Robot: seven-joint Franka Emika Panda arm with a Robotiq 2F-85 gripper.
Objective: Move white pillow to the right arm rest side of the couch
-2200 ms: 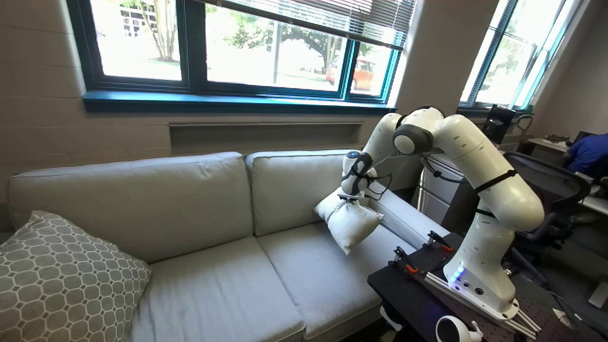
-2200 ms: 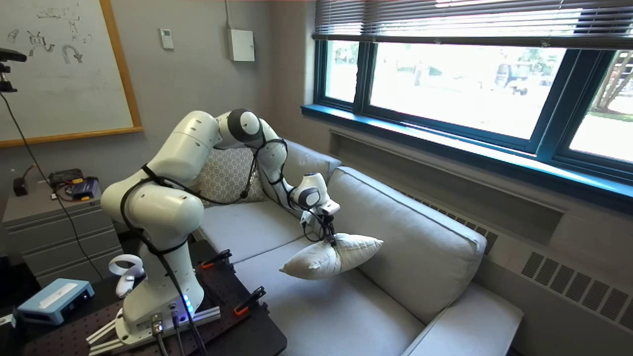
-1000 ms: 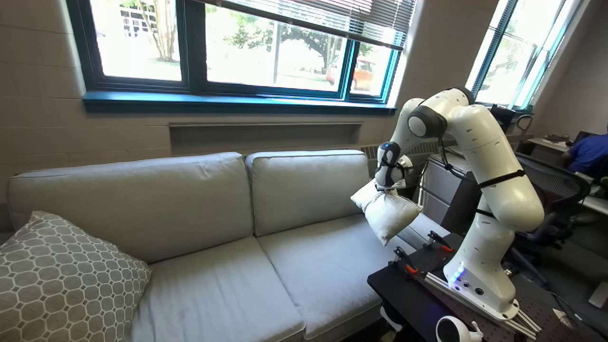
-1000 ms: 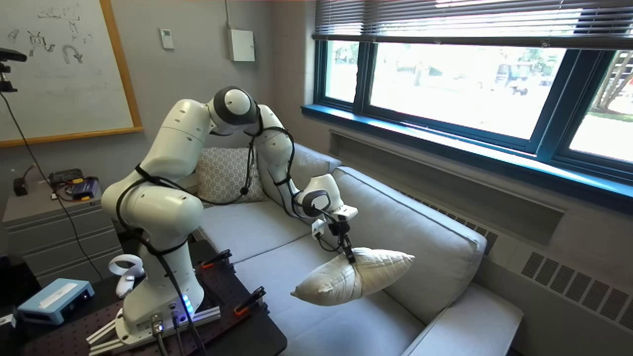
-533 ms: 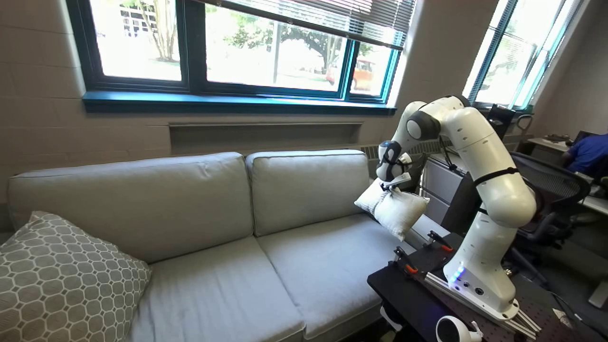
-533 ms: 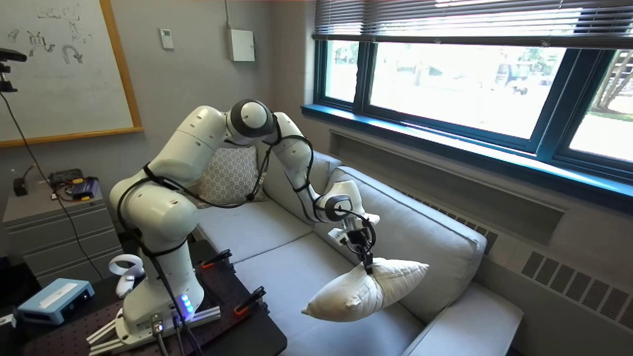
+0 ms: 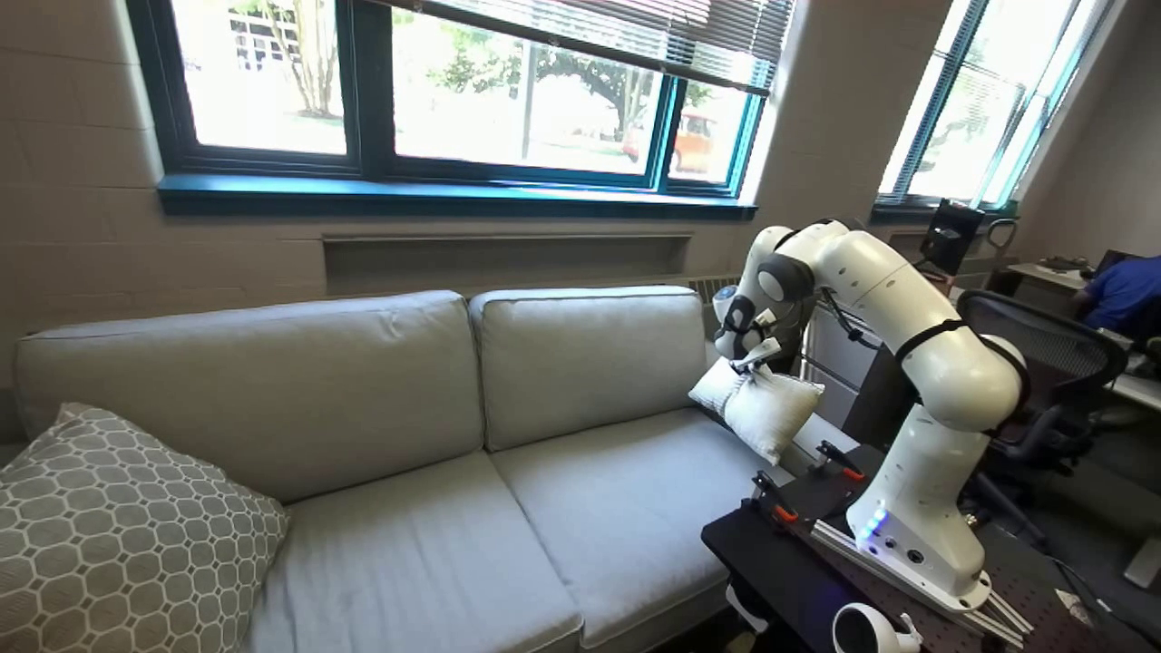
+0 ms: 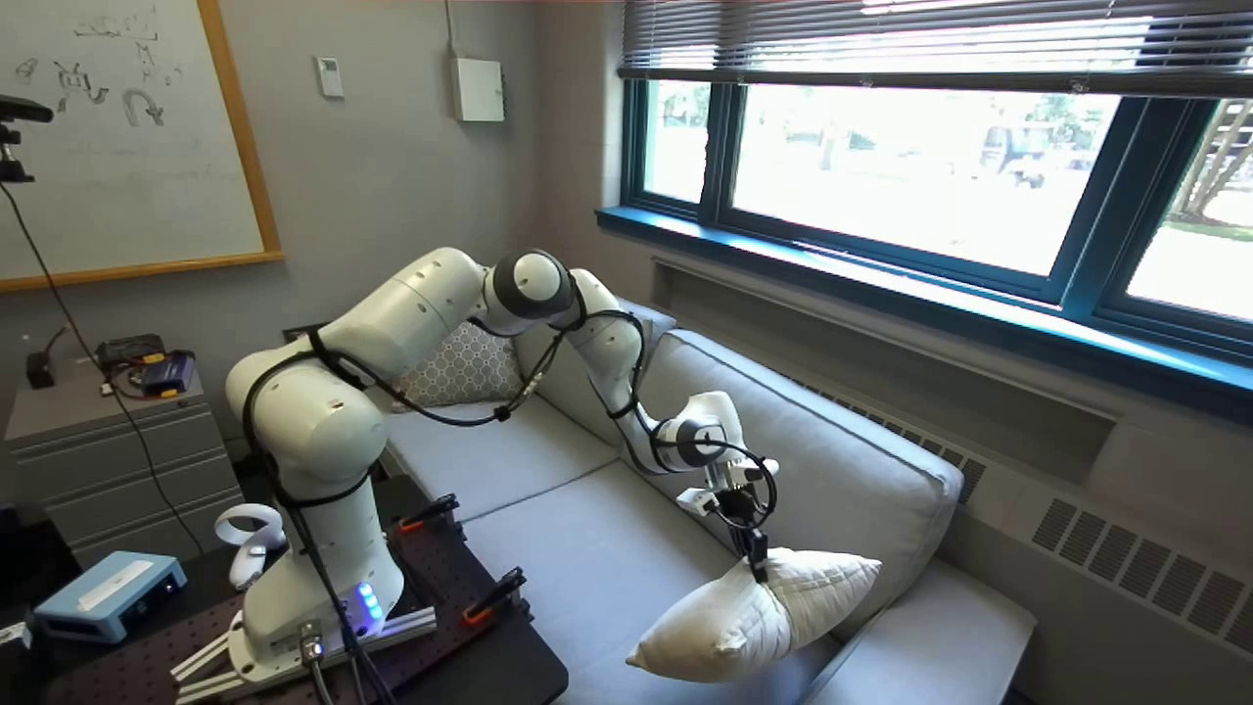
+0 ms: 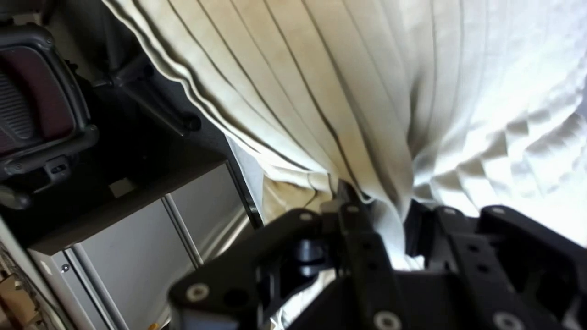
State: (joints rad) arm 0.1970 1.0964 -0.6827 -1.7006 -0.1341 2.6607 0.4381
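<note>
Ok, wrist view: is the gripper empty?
No, the gripper is closed on a gathered fold of the white pillow.

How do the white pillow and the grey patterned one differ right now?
The white pillow is one pale colour; the patterned pillow is grey with a white lattice. The white pillow is pinched in the gripper; the patterned pillow rests on the couch, unheld. The white pillow is bunched into creases at the grip; the patterned pillow looks full where visible. Both look soft and stuffed.

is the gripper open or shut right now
Shut: in the wrist view, the gripper pinches the white pillow between its fingers, bunching it up.
</note>
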